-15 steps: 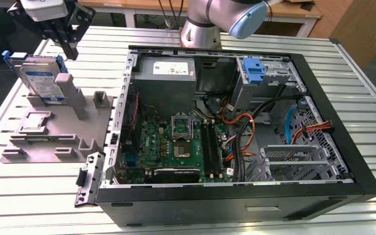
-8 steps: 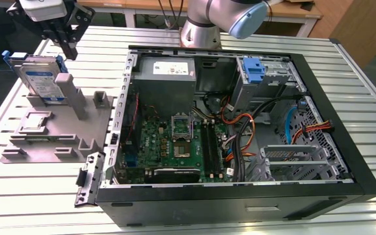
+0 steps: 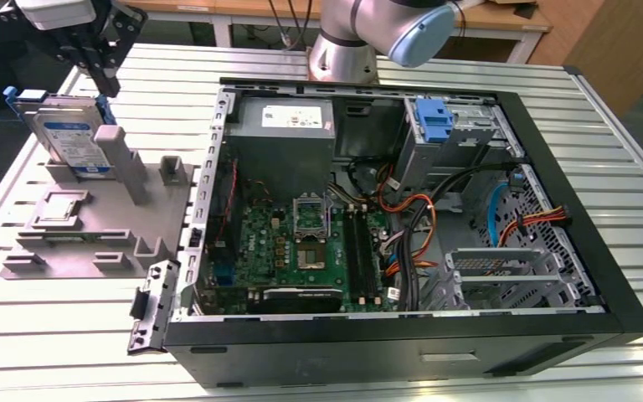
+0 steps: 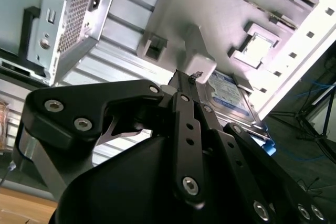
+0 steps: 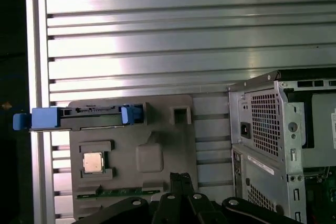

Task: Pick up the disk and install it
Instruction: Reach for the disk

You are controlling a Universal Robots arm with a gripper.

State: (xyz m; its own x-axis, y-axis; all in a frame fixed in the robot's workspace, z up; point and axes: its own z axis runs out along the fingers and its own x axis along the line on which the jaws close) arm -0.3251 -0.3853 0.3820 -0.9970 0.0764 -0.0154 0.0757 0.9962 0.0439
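end effector [image 3: 108, 84] closed, empty | disk [image 3: 70, 134] upright in stand [image 3: 76, 239] | partly hidden by post [image 3: 121, 167]

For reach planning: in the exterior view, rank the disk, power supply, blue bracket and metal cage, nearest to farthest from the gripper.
From the gripper:
1. disk, upright, close by.
2. power supply, inside the case, far side.
3. blue bracket, farther along that side.
4. metal cage, near corner, exterior view's right.

exterior view evenly bright, soft shadows inside the computer case [image 3: 333, 167]. second wrist view: grey stand [image 4: 220, 14] beyond the gripper [image 4: 184, 77] blown out white at its far side, gripper body dark, backlit. first wrist view: glare bands on table slats [image 5: 184, 51] ahead of the gripper.
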